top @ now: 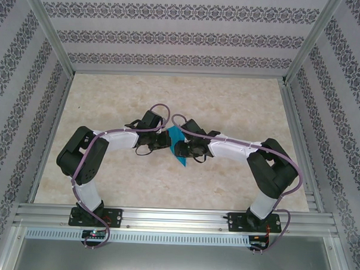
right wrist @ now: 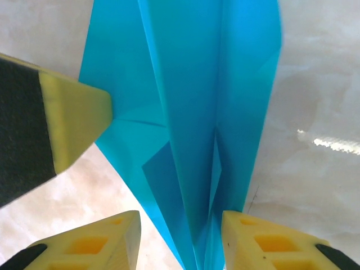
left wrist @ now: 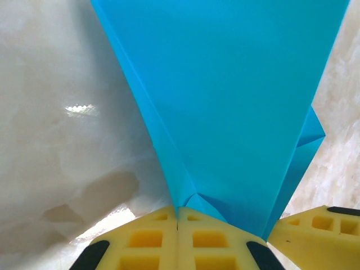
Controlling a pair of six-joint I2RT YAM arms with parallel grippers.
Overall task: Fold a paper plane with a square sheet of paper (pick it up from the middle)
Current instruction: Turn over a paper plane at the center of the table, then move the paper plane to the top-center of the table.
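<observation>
Station: the two arms are meeting over the middle of the tabletop (top: 225, 191), well clear of all four edges.

Left gripper (top: 166, 140): clenched. In its wrist camera the two yellow fingers (left wrist: 146, 236) are pressing flat against each other, and a folded corner of the paper plane (left wrist: 236, 84) is coming out of the seam between them. This gripper is grasping the plane.

Right gripper (top: 182, 149): released. Its wrist camera shows the fingertips (right wrist: 264, 236) standing apart, with the narrow end of the plane (right wrist: 191, 112) running down through the gap. The paper is lying close against one finger and sitting clear of the other. Whether that near finger is actually touching the paper cannot be told.

Paper plane (top: 176, 136): cyan-blue, folded, with a centre crease and layered flaps showing. It is hanging between the two grippers at the centre of the tabletop, its long axis pointing toward the near edge. Whether its lower tip is touching the surface cannot be told.

Cross-check: a yellow finger of the right gripper (left wrist: 315, 233) is sitting just beside the plane's edge in the left wrist camera. A black-backed finger of the left gripper (right wrist: 73, 121) is meeting the plane's side in the right wrist camera.
</observation>
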